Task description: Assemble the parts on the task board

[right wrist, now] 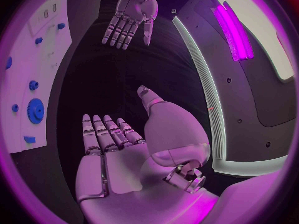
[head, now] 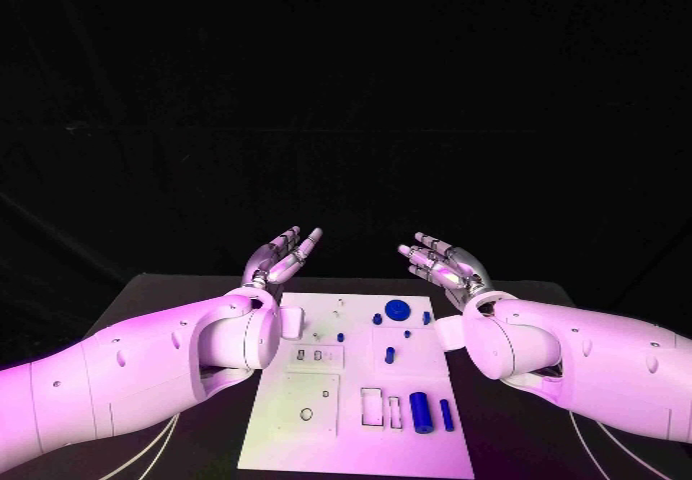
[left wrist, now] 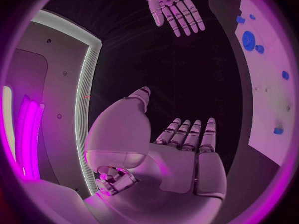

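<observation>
The white task board (head: 325,410) lies in the middle of the black table. On it I see a round blue part (head: 397,309) near its far edge, small blue pieces (head: 389,353) around the middle, and two blue cylinders (head: 421,412) near the front right. My left hand (head: 278,255) and right hand (head: 444,262) are raised beyond the board's far edge, palms facing each other, fingers straight and apart, holding nothing. In the left wrist view, my left hand (left wrist: 187,149) faces the right hand (left wrist: 173,7), with the board (left wrist: 268,84) beside them. The right wrist view shows the right hand (right wrist: 109,149), left hand (right wrist: 129,17) and board (right wrist: 28,59).
The board carries several white recesses and slots (head: 372,406) near its front. Bare black table (head: 173,300) lies to either side of the board. Both white arms reach over the board's side edges.
</observation>
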`<state>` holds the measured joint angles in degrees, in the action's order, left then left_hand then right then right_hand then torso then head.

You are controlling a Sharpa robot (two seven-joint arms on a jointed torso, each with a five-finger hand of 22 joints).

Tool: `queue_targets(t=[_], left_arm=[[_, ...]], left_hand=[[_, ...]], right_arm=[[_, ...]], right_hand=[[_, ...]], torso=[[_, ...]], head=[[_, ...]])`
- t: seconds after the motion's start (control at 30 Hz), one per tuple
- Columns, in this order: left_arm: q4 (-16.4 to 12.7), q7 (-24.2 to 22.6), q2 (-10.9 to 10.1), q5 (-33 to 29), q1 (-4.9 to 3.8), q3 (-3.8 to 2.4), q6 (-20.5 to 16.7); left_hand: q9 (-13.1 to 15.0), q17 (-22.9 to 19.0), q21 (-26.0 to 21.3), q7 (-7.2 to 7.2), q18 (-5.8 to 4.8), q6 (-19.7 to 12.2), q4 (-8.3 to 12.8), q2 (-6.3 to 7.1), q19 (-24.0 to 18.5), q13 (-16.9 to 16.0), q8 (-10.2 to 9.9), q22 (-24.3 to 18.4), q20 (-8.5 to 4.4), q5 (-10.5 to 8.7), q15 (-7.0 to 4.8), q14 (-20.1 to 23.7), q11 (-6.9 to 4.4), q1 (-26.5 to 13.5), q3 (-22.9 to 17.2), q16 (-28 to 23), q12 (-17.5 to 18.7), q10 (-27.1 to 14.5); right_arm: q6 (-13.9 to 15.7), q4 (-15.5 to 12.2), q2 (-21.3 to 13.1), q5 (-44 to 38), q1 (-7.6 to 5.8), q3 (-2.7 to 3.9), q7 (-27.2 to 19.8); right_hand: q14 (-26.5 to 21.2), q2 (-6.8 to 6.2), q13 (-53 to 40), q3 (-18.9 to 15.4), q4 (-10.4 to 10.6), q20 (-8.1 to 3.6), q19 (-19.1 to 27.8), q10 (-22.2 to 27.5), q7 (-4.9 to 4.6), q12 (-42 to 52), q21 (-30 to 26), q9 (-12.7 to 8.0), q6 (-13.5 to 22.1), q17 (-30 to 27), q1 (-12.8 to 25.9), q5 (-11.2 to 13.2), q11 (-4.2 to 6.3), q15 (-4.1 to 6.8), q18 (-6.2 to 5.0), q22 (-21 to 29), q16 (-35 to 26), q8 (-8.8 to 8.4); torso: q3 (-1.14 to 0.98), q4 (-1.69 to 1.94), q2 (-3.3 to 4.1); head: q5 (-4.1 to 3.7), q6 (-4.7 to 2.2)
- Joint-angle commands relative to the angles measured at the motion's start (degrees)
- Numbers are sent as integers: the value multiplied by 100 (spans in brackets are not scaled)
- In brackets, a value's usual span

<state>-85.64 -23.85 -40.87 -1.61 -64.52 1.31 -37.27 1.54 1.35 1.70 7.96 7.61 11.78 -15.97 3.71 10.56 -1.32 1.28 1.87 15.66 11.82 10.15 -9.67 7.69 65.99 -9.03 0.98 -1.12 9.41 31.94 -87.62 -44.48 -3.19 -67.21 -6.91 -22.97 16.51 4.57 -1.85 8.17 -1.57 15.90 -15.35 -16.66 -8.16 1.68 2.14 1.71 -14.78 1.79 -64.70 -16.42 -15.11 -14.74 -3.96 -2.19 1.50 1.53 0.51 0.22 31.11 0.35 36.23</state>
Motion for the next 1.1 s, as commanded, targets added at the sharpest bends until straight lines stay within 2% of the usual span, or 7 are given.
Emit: queue_targets(t=[0.03,0.47,0.67,0.77,0.9,1.0,1.1], left_arm=[[-2,138,13,-39,-9,-3,307],[-25,85,-136,-158,-10,-3,524],[-126,44,-307,-103,-15,-2,554],[-257,53,-463,-89,-27,-2,588],[-478,48,-681,-79,-44,-1,655],[-645,57,-812,-76,-71,-2,724],[-786,72,-899,-75,-115,-2,757]], left_hand=[[13,11,44,234,146,101,-86,3,33,-15,38,12,79,76,84,-35,45,267,-26,43,-32,91],[28,26,66,339,167,247,-67,-60,-6,-29,56,18,94,70,98,-160,160,424,-119,61,-48,242],[88,40,141,430,77,858,-58,0,73,-54,150,50,128,67,134,-350,269,723,-145,74,-74,568],[141,63,252,353,-91,1429,-50,-1,291,-67,253,102,132,63,253,-578,193,860,-120,106,-86,733],[172,172,680,399,-330,2021,-31,-22,1251,-113,323,313,125,57,460,-1685,262,1031,-44,321,-158,1315],[225,352,1202,556,-232,2685,-11,-60,2377,-223,441,556,101,51,183,-3261,503,1131,5,741,-393,2518],[260,444,1526,515,15,3372,16,-77,2875,-286,538,675,80,50,55,-3864,486,1230,69,1009,-623,3675]], right_arm=[[-1058,35,10,-457,-89,-73,459],[-1029,157,-170,-1492,-241,-156,379],[-1054,212,-175,-2135,-268,-149,487],[-1134,245,-170,-2555,-322,-147,618],[-1197,279,-171,-3098,-394,-146,813],[-1228,312,-181,-3571,-459,-145,961],[-1334,341,-195,-4117,-524,-141,1106]], right_hand=[[159,5,-18,85,-59,91,-47,-160,-896,36,44,23,-151,19,-325,-76,-60,-55,-127,-21,48,42],[695,-27,-56,199,-300,91,-229,-700,-896,84,194,66,-643,60,-573,-45,-49,-8,-163,-93,100,102],[2856,-99,-189,306,-624,75,-1448,-2775,-787,413,732,204,-2238,203,-905,147,146,231,-401,-360,498,392],[3114,-112,-180,352,-703,74,-1605,-3222,-725,417,827,202,-2688,186,-952,156,200,285,-456,-392,484,415],[3336,-163,-178,379,-794,77,-1861,-3434,-695,361,963,195,-3046,191,-994,182,249,342,-508,-442,468,397],[3676,-184,-177,440,-878,77,-2226,-3734,-632,364,1166,219,-3599,196,-1028,203,329,449,-606,-515,519,434],[4158,-201,-171,599,-972,-6,-2648,-4139,-511,405,1398,228,-3968,206,-1037,104,488,596,-677,-592,625,490]], torso=[[2,0,-1],[1,4,9],[-7,-8,49],[-9,-27,103],[-9,-40,186],[7,-31,247],[21,-2,320]], head=[[0,0],[-71,102],[-45,130],[-42,129],[-59,131],[-68,142],[-84,149]])
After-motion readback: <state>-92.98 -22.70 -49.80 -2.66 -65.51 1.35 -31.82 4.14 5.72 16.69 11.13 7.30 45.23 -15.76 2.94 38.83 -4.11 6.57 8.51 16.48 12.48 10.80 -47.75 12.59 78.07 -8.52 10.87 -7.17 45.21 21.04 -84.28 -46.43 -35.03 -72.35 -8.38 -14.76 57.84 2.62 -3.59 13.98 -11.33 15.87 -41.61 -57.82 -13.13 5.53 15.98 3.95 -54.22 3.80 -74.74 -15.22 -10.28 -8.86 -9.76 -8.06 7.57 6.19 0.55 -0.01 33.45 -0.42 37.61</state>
